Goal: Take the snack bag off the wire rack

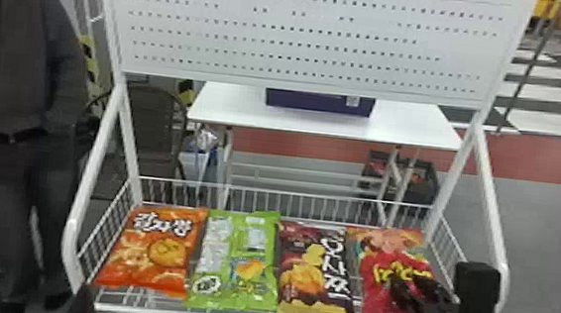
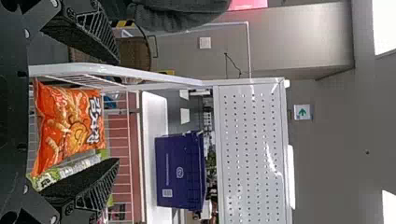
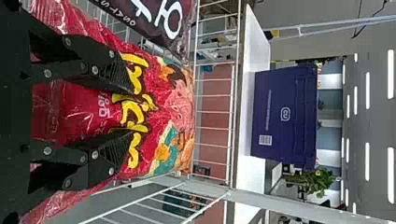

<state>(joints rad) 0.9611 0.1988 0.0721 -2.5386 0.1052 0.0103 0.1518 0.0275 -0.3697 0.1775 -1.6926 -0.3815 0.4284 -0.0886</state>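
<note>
On the wire rack [image 1: 148, 310], the red snack bag [image 1: 383, 284] lies at the right end of a row of bags. My right gripper [image 1: 402, 291] is over the lower front of that bag. In the right wrist view, the parted fingers of my right gripper [image 3: 128, 119] overlap the front of the red bag [image 3: 161, 107], with red wrapper showing between them. My left gripper [image 2: 116, 112] stands open, its fingers wide apart, with the orange bag [image 2: 70, 126] beyond them on the rack.
Left of the red bag lie a dark brown bag [image 1: 319, 277], a green bag [image 1: 236, 263] and the orange one. White side posts and wire walls [image 1: 450, 241] bound the rack. A perforated panel [image 1: 307, 37] rises above it, with a white table [image 1: 230, 106] behind.
</note>
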